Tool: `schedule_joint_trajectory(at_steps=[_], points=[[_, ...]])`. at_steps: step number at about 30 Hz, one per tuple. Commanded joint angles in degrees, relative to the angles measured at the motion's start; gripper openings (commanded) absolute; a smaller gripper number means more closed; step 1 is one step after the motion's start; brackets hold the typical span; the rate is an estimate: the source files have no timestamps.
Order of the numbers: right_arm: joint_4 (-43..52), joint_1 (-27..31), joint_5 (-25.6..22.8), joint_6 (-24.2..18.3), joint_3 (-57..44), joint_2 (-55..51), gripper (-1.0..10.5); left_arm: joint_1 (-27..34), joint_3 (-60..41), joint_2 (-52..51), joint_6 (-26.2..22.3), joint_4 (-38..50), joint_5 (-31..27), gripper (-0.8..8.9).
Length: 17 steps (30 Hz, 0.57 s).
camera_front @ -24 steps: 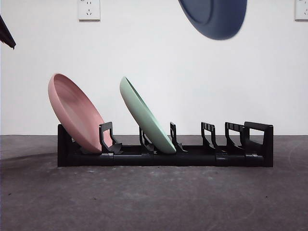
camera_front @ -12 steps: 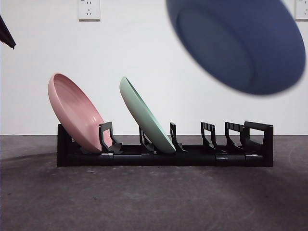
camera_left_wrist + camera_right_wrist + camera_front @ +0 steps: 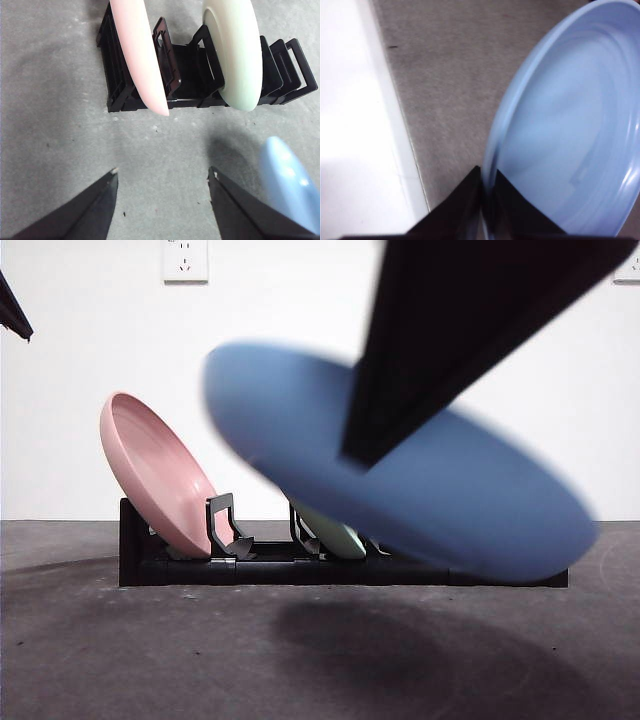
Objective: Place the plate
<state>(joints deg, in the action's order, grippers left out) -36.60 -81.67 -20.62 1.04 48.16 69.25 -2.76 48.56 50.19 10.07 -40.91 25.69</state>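
Observation:
A blue plate (image 3: 420, 475) hangs tilted and blurred in front of the black dish rack (image 3: 180, 565), low over the table. My right gripper (image 3: 487, 187) is shut on the rim of the blue plate (image 3: 570, 130); its arm comes down dark from the upper right (image 3: 450, 320). A pink plate (image 3: 155, 470) leans in the rack's left slot. A green plate (image 3: 335, 535) leans in a middle slot, mostly hidden by the blue plate. My left gripper (image 3: 162, 175) is open and empty above the table before the rack (image 3: 195, 65), with the blue plate's edge (image 3: 290, 185) beside it.
The rack's right slots are hidden behind the blue plate in the front view; in the left wrist view they show beyond the green plate (image 3: 237, 50). A white wall stands behind the rack. The left arm's tip (image 3: 12, 310) shows at the upper left.
The blue plate has come down from the upper right to low in front of the rack, tilting flatter, and the right arm has entered the view. It now covers the green plate and right slots.

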Motion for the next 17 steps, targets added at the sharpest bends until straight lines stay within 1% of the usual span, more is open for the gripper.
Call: schedule_joint_trajectory(at_steps=[1, 5, 11, 14, 17], points=[[2.54, -0.92, -0.44, -3.54, 0.68, 4.11, 0.2, -0.04, 1.01, 0.33, -0.42, 0.44, 0.26, 2.87], [4.72, -0.31, -0.5, -6.21, 0.68, 9.05, 0.2, -0.04, 1.01, 0.33, -0.42, 0.44, 0.28, 2.87], [11.17, 0.02, -0.92, -12.59, 0.68, 14.95, 0.2, -0.04, 1.01, 0.33, -0.39, 0.37, 0.28, 2.87], [12.7, 0.96, -1.27, -15.37, 0.68, 17.86, 0.2, -0.04, 1.01, 0.33, -0.39, 0.33, 0.28, 2.87], [12.66, 2.05, -2.69, -16.26, 0.68, 20.48, 0.2, -0.04, 1.01, 0.33, -0.39, 0.2, 0.28, 2.87]])
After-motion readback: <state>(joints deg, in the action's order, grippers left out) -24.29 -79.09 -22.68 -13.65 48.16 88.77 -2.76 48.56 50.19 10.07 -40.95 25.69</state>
